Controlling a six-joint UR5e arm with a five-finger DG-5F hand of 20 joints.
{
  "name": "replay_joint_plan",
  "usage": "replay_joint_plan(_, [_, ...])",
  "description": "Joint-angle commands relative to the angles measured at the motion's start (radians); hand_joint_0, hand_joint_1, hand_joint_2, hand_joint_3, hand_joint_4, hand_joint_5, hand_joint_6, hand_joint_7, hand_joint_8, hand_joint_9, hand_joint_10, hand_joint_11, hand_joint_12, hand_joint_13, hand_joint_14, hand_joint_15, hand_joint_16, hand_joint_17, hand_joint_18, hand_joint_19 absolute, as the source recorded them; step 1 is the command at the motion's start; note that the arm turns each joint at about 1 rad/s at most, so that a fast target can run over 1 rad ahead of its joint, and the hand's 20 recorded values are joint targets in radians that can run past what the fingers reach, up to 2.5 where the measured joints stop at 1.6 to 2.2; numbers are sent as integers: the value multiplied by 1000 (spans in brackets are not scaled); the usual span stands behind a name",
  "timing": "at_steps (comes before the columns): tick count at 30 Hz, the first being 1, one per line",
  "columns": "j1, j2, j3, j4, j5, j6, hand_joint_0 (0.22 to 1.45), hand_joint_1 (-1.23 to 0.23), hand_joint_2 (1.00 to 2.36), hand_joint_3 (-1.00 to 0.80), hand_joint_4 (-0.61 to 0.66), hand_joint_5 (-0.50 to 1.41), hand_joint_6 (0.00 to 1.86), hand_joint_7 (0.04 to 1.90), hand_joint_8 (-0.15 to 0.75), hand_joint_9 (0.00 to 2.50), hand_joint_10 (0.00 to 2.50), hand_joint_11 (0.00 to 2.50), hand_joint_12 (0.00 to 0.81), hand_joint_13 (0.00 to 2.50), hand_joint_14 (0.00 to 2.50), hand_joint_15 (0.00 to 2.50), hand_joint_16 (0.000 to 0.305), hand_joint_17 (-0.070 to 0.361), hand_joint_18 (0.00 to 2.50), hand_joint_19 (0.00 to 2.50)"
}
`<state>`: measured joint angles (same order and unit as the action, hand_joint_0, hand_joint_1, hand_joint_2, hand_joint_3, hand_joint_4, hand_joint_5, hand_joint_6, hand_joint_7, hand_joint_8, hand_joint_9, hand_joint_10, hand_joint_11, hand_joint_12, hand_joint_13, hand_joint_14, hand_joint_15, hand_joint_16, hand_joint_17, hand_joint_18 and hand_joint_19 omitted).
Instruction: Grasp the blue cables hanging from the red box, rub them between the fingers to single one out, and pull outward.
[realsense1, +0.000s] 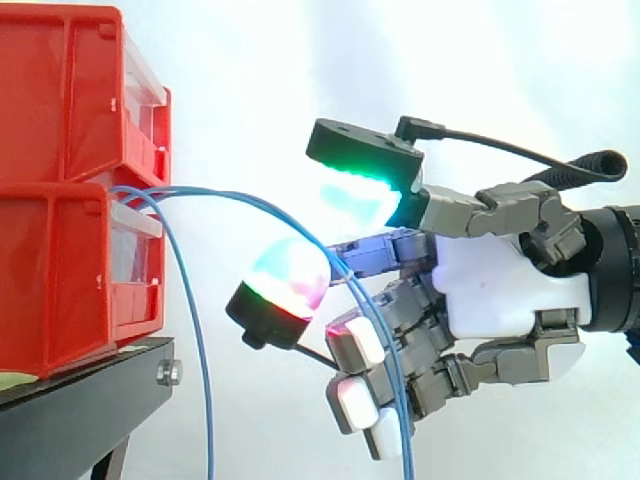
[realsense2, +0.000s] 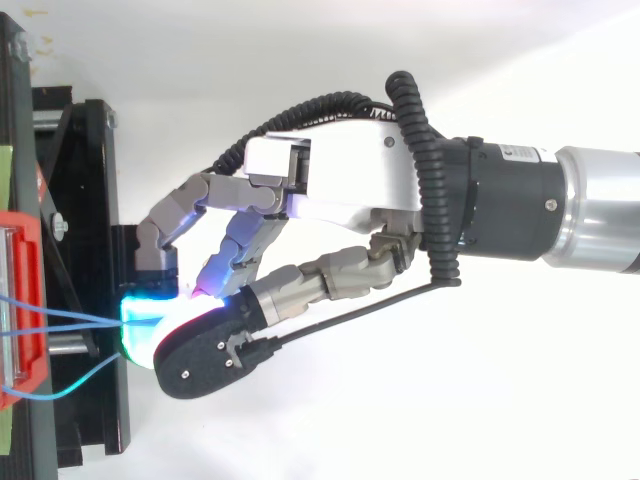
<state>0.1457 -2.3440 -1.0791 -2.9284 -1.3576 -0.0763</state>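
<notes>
The hand (realsense1: 500, 290) is curled round one blue cable (realsense1: 230, 195) running left to the red box (realsense1: 70, 260), a second cable (realsense1: 203, 380) hanging loose.

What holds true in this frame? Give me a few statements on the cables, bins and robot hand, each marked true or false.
1. Blue cables lead out from the stacked red bins. True.
2. The robot hand is flat open and clear of every cable. False: its fingers are curled, and blue cables run between them.
3. One loose blue cable hangs down beside the black stand, apart from the robot hand. True.
4. The red bins rest on a wooden shelf. False: they rest on the black stand.
</notes>
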Motion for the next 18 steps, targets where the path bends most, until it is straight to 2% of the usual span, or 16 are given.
replay_joint_plan(1, [0, 0, -1, 0, -2, -5, 573, -607, 1003, -454, 105, -169, 858, 848, 311, 1059, 22, 772, 398, 999, 20, 569, 53, 118, 872, 628])
replay_joint_plan(13, [-6, 0, -1, -11, -8, -22, 591, -602, 1006, -419, 107, -164, 856, 870, 310, 1074, 22, 785, 395, 1004, 21, 574, 52, 116, 873, 628])
replay_joint_plan(18, [-9, 0, -1, -14, -8, -22, 616, -681, 1012, -311, 93, -165, 867, 900, 310, 1068, 23, 787, 393, 1003, 21, 576, 51, 116, 872, 629])
